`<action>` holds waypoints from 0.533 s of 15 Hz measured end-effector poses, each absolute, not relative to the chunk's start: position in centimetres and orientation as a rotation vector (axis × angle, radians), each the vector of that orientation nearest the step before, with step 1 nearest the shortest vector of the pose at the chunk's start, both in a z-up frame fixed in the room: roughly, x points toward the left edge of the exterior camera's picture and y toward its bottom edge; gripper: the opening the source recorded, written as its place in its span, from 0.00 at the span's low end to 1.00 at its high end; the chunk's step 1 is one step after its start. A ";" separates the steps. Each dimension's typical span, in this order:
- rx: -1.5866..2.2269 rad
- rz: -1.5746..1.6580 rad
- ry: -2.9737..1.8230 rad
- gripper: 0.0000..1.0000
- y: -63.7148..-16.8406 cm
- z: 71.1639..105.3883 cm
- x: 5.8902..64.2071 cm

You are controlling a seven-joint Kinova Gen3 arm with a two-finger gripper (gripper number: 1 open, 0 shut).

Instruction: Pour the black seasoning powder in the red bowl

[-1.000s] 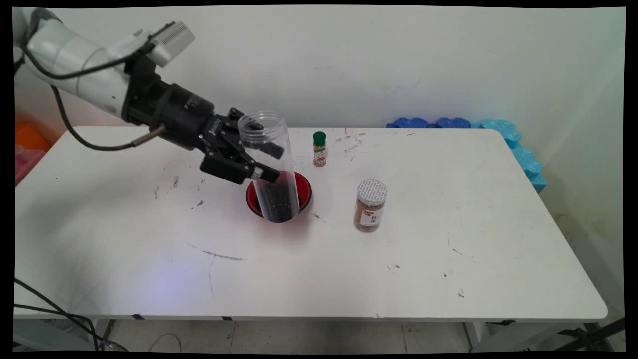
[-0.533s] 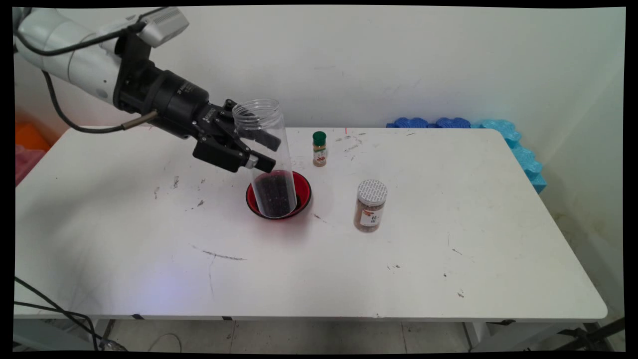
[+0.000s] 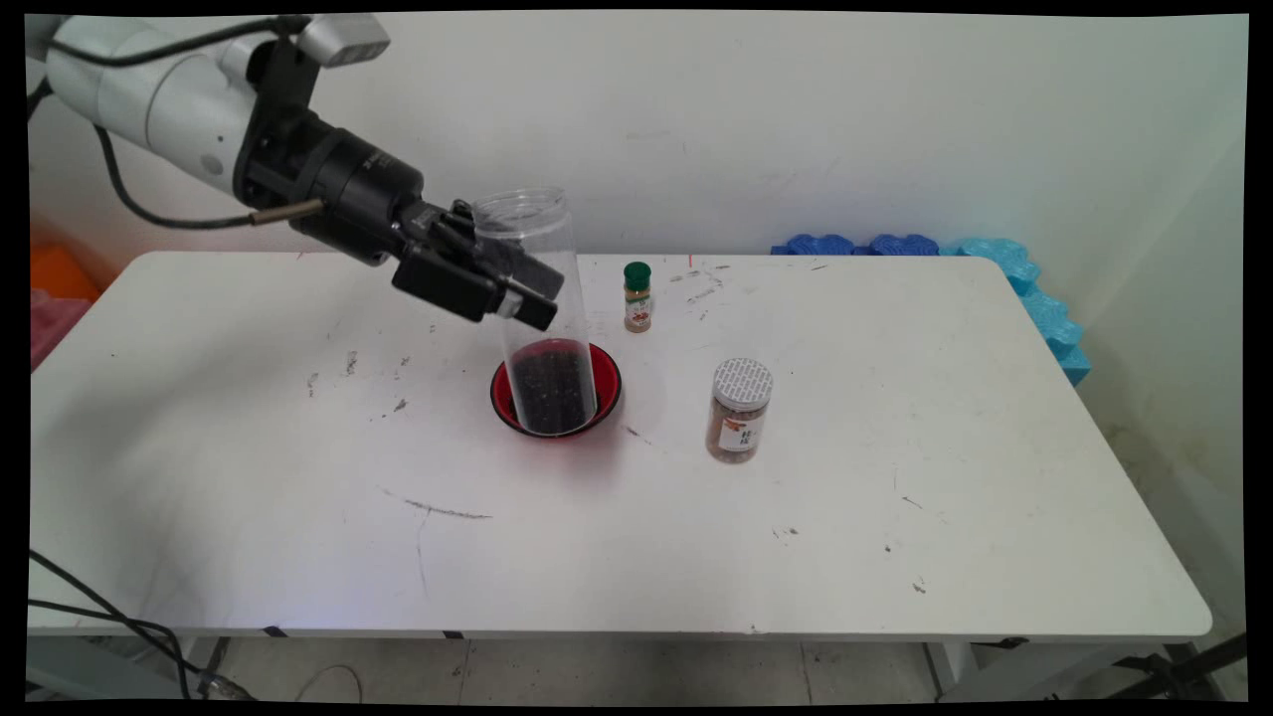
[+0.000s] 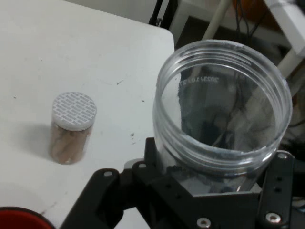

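Table point(image 3: 298, 497): white, scuffed with dark marks; carries all items listed below.
Brown-fill jar point(image 3: 740, 410): nearest the camera in the main view — clear, with a patterned white lid, brownish contents and a label; upright, to the right of the bowl and apart from it. In the hand view it stands at the left point(image 4: 71, 128), alone on the white surface.
Red bowl point(image 3: 608, 383): red inside, dark rim; rests on the table near its middle. The lower end of the tall jar overlaps it in the main view. Whether the jar's base touches the bowl cannot be told. A sliver of the red rim shows in the hand view's bottom left corner point(image 4: 19, 218).
Tall clear jar point(image 3: 537, 298): lidless, open mouth up, leaning slightly; dark granular fill in its lower part, upper part see-through. The hand view looks into its threaded mouth point(image 4: 224, 119).
Claw point(image 3: 512, 288): black, two fingers, closed around the tall clear jar at its upper half — one finger in front, one visible through the plastic. Comes in from the upper left on the white arm.
Spice bottle point(image 3: 637, 296): small, green cap, pale brown fill; upright behind and to the right of the bowl, apart from it.
Blue foam point(image 3: 995, 261): along the table's far right edge, by the wall.
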State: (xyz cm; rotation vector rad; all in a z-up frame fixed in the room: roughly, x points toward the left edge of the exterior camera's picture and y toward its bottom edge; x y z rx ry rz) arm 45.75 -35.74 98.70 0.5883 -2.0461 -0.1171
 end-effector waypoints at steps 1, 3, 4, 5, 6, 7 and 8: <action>0.615 -0.135 -2.033 0.00 -35.9 98.7 45.7; 0.666 -0.173 -2.007 0.00 -36.2 98.6 45.7; 0.700 -0.200 -1.990 0.00 -36.3 98.5 45.7; 0.729 -0.222 -1.978 0.00 -36.5 98.4 45.8; 0.762 -0.246 -1.964 0.00 -36.6 98.3 45.8; 0.791 -0.266 -1.953 0.00 -36.7 98.1 45.8; 0.825 -0.288 -1.940 0.00 -36.8 98.0 45.9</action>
